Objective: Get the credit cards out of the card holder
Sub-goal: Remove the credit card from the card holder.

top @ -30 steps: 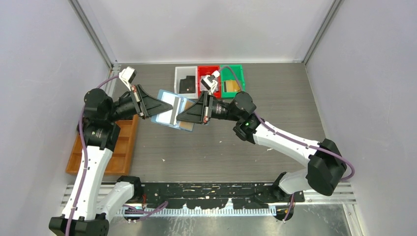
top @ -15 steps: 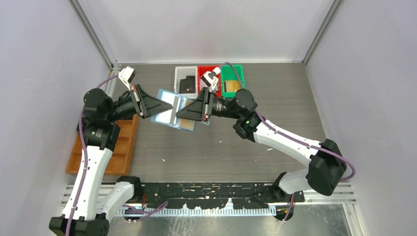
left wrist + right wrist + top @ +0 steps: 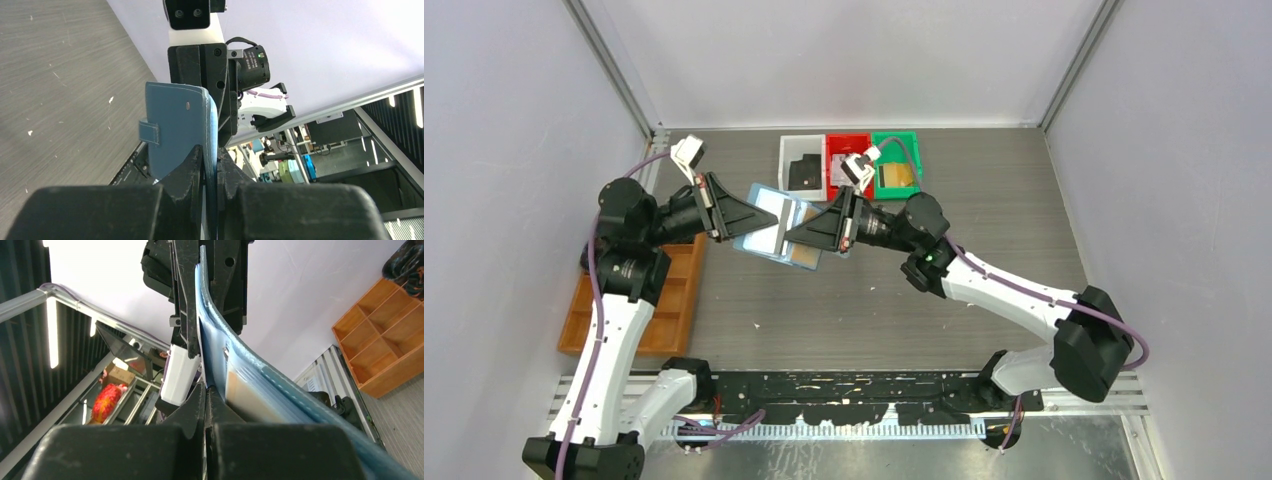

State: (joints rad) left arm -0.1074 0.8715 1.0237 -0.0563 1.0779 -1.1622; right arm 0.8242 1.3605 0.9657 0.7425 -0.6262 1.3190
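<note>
The blue card holder (image 3: 767, 213) hangs open above the table between both arms. My left gripper (image 3: 742, 226) is shut on its left edge; in the left wrist view the jaws (image 3: 210, 150) pinch the dark blue cover (image 3: 175, 125). My right gripper (image 3: 788, 238) meets the holder from the right, shut. In the right wrist view a thin pale card edge (image 3: 199, 357) runs along the holder's pale blue inside (image 3: 250, 365) down into the right gripper (image 3: 205, 387). A silvery credit card (image 3: 769, 236) and a gold one (image 3: 803, 258) show in the holder.
At the back stand a white bin (image 3: 794, 150) holding a black card (image 3: 804, 172), a red bin (image 3: 839, 147) and a green bin (image 3: 908, 143) holding a gold card (image 3: 896, 176). An orange-brown compartment tray (image 3: 669, 300) lies at the left, beside the left arm.
My right gripper opened a little and shut again at the holder's inner edge, and its wrist swung slightly right. The left gripper kept its grip; the holder barely moved.
</note>
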